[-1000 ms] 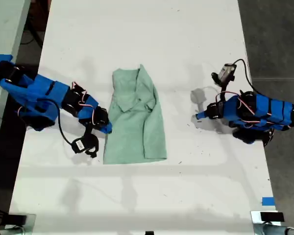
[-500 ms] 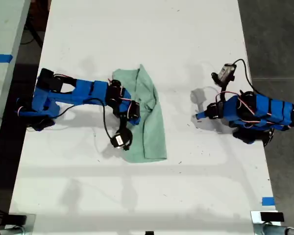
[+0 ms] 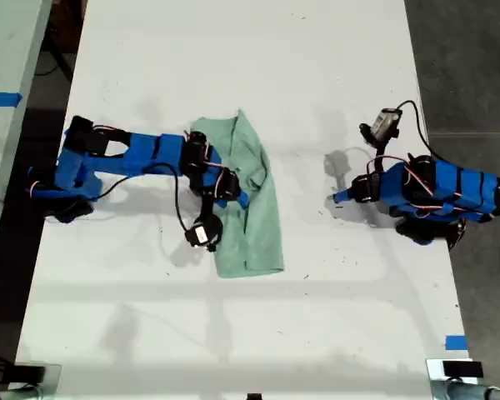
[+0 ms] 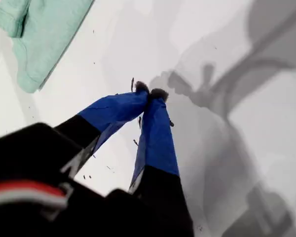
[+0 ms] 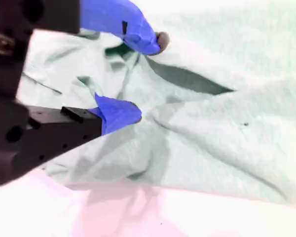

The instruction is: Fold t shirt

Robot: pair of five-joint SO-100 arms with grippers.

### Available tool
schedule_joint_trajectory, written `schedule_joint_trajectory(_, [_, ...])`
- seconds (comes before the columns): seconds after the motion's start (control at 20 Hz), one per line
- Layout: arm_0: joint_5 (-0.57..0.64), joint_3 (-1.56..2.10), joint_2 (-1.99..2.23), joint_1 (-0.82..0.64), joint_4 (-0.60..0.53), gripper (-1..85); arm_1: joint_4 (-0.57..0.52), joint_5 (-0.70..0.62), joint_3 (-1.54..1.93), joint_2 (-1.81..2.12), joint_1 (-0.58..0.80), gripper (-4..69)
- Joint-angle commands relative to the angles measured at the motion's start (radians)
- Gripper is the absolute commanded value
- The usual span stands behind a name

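Observation:
The t shirt (image 3: 262,225) is pale mint green and wrinkled, lying as a long narrow strip in the middle of the white table (image 3: 233,50). My second gripper (image 3: 240,198) reaches in from the exterior view's left and sits over the shirt's middle. In the second wrist view this gripper (image 5: 143,79) is open, its blue fingers spread above creased cloth (image 5: 227,128). My first gripper (image 3: 337,197) rests on bare table at the exterior view's right, apart from the shirt. Its fingertips (image 4: 148,93) are shut with nothing between them, and the shirt (image 4: 44,34) shows far off.
Dark floor (image 3: 467,75) lies past the table's edge on the exterior view's right. A blue tape mark (image 3: 455,342) sits near the table's front corner on that side. A small grey camera with its cable (image 3: 386,123) sticks up from the first arm.
My second arm swung from beside the shirt's edge on the exterior view's left to over its middle. That edge now lies folded across, so the shirt looks narrower. The first arm stayed still.

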Motion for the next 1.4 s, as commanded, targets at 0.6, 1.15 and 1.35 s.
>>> schedule_joint_trajectory(0.6, [0.089, 1.601, 1.390, -0.239, -0.385, -0.2, 0.000, -0.011, 0.060, 0.009, 0.000, 1.6])
schedule_joint_trajectory(1.15, [0.172, 2.229, 2.361, -0.298, -0.400, -0.2, 0.000, -0.012, 0.060, 0.009, 0.000, 1.6])
schedule_joint_trajectory(1.35, [0.172, 2.238, 2.352, -0.307, -0.405, -0.2, 0.000, -0.011, 0.060, 0.009, -0.002, 1.6])
